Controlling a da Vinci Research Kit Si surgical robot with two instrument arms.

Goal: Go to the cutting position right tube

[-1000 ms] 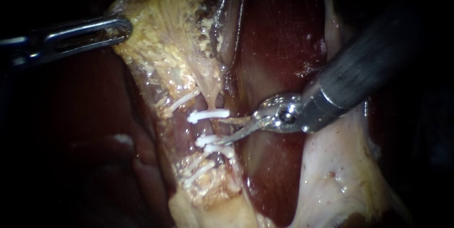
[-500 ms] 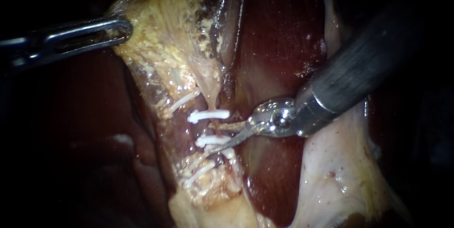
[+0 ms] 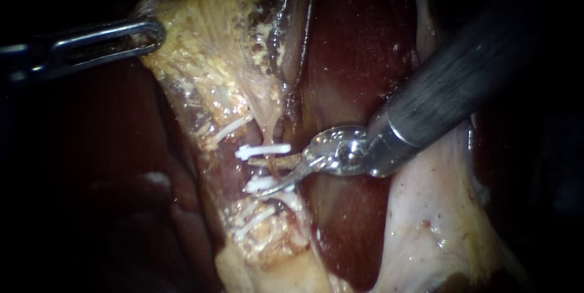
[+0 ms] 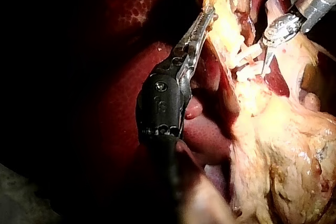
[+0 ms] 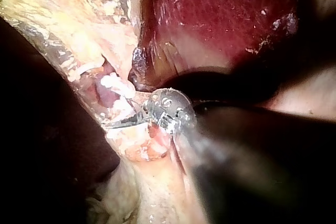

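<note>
Right tube (image 3: 250, 170) between clips (image 3: 263, 150), right instrument (image 3: 263, 176) astride; left instrument (image 3: 152, 30) grips tissue (image 3: 201, 56) edge.

The liver (image 3: 359, 44) is dark red; the tissue (image 3: 213, 44) at 11 o'clock is speckled yellow; clips (image 3: 263, 150) white; right instrument (image 3: 257, 177) silver-grey.

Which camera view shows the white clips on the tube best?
The endoscope view: the white clips lie face-on, each one separate. In the left wrist view the clips sit far ahead, bunched together. In the right wrist view the clips are pale lumps, hard to separate.
</note>
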